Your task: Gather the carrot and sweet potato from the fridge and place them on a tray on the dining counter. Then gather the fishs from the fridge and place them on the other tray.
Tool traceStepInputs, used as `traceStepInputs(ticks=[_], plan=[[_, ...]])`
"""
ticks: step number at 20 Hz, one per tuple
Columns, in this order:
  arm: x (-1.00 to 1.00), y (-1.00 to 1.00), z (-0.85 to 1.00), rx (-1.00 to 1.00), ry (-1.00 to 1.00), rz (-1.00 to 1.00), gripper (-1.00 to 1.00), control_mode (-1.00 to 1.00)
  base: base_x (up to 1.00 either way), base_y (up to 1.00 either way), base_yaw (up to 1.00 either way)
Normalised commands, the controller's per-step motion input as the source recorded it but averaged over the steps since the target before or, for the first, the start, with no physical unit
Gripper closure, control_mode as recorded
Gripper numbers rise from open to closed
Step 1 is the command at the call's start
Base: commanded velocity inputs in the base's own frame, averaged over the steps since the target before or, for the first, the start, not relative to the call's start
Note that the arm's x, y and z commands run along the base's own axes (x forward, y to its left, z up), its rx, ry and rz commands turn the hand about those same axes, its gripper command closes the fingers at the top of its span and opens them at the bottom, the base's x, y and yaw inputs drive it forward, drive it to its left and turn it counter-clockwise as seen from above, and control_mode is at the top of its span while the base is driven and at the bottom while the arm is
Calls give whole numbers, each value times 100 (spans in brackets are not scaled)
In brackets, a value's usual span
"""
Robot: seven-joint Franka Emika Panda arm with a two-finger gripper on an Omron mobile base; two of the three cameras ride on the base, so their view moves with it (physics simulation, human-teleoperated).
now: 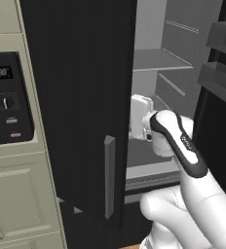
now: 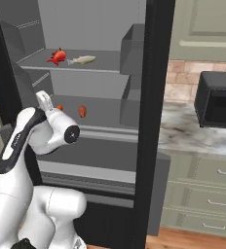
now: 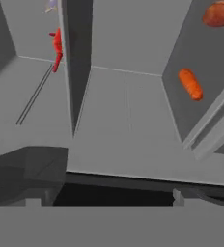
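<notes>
Here the fridge (image 2: 149,121) is seen with its doors swung open, its light-grey shelved interior exposed across the upper left of the right base view. The two fish are laid on the upper shelf (image 2: 85,68) there: the red fish (image 2: 57,57) at the upper left, and the pale silvery fish (image 2: 82,60) just beside it to the right, the two close together, though whether they touch cannot be told. On the shelf below, the sweet potato (image 2: 82,111) is seen left of centre, and the carrot (image 2: 60,107) is partly hidden behind the arm's wrist, near the sweet potato but apart from it.

In the hand view the scene is rolled on its side: the carrot (image 3: 190,84) is seen at the upper right on a dark grey shelf surface, and the sweet potato (image 3: 220,13) is cut by the top right corner, well apart from the carrot. The red fish (image 3: 57,44) is glimpsed at the upper left, beside a shelf edge.

The pincer (image 1: 140,118) is seen from behind in the left base view, near the centre, reaching into the open fridge beside the dark door (image 1: 81,107) with its grey handle (image 1: 109,175). Its fingers are spread wide and nothing is held between them.

A beige oven cabinet (image 1: 12,146) is seen at the left of the left base view, and a marble worktop (image 2: 193,131) with a black microwave (image 2: 217,99) at the right of the right base view
</notes>
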Motion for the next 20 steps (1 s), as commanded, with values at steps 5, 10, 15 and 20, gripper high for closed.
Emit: traceStepInputs(ticks=[5, 10, 15, 20], plan=[[25, 29, -16, 10, 0, 17, -100, -100, 0, 0, 0], [1, 42, 0, 5, 0, 17, -100, -100, 0, 0, 0], [-22, 42, 0, 1, 0, 20, -100, -100, 0, 0, 0], [-34, 52, 0, 0, 0, 21, -100, -100, 0, 0, 0]])
